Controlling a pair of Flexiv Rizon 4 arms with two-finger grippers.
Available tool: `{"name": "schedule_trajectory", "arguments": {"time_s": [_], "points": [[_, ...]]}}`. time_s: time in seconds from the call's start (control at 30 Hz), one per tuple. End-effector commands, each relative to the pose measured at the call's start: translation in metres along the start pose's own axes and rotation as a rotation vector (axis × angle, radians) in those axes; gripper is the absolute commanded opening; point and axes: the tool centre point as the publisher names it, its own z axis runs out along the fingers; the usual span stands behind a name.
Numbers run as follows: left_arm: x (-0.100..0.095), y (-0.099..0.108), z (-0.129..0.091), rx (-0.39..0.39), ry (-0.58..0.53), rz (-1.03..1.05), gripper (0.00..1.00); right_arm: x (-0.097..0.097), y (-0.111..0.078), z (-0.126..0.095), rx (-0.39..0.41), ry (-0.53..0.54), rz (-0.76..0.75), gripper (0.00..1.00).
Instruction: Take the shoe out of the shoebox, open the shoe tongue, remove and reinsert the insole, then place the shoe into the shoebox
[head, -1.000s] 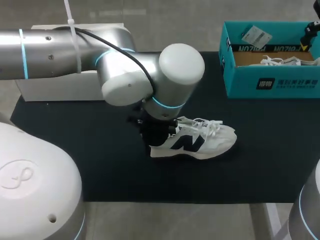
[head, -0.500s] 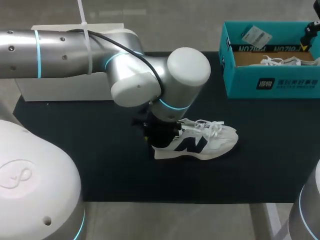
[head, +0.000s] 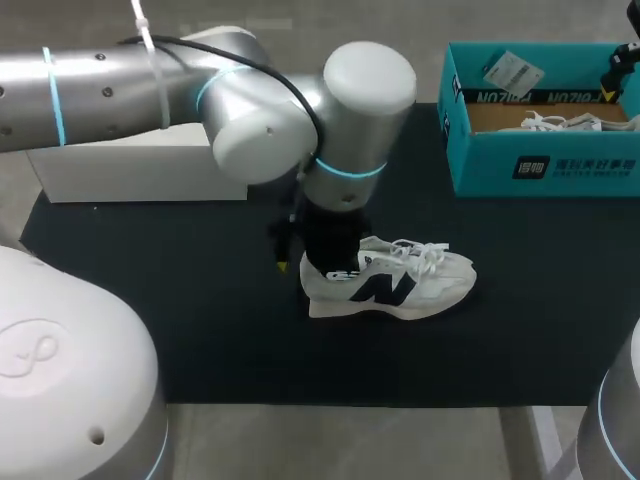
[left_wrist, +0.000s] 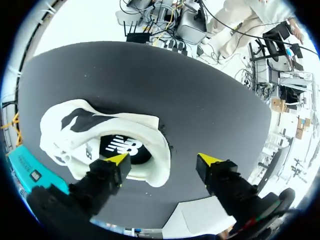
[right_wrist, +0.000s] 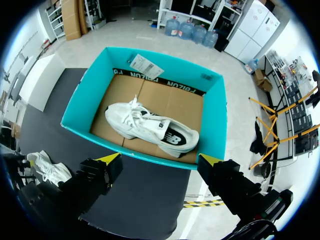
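Observation:
A white sneaker with a dark logo lies on its sole on the black mat, toe to the right. My left gripper hangs over its heel. In the left wrist view this gripper is open. One fingertip is over the shoe's opening and the other is outside above the mat, with the heel between them, untouched from both sides. The dark insole shows inside. My right gripper is open above the teal shoebox, which holds a second white sneaker.
The shoebox stands at the mat's far right corner. A white box stands at the far left, behind my left arm. Bare mat lies in front of the sneaker and between it and the shoebox.
My left gripper has opened and let go of the sneaker's heel, and the arm has lifted a little. Before that the sneaker shifted slightly right. The right arm has not moved.

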Motion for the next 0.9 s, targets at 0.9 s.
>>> {"name": "schedule_trajectory", "arguments": {"time_s": [0.9], "points": [[0.089, -0.008, -0.047, 0.561, -0.621, -0.644, 1.00, 0.000, 0.000, 0.000, 0.000, 0.000, 0.000, 1.00]]}}
